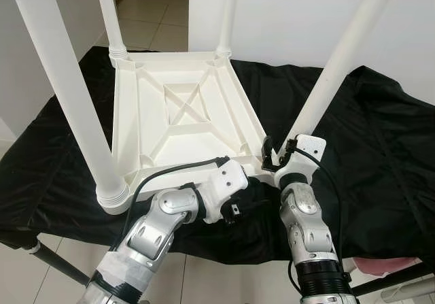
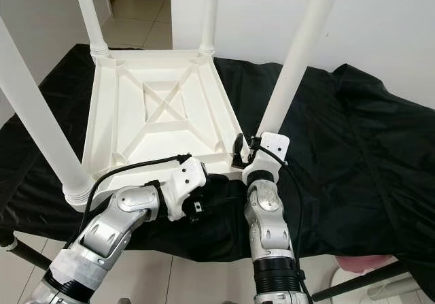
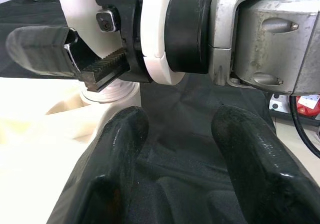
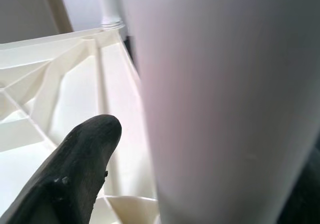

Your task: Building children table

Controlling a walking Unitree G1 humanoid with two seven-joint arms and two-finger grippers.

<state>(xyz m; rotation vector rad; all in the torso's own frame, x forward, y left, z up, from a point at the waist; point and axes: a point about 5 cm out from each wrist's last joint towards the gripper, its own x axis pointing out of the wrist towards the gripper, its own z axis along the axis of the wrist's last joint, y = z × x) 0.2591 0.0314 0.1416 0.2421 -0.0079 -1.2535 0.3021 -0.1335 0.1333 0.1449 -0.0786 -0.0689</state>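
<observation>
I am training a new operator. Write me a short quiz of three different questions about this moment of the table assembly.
1. True or false: the tabletop lies upside down on the black cloth.
2. How many legs stand in the tabletop's corners? A) two B) three C) four
3. Fill in: the right gripper is at the base of the near right ____.

Key
1. True; its ribbed underside faces up.
2. C; the near left leg, near right leg and two far legs.
3. leg. The right wrist view shows one finger beside it. The left gripper, jaws open, hovers over the cloth nearby.
</observation>
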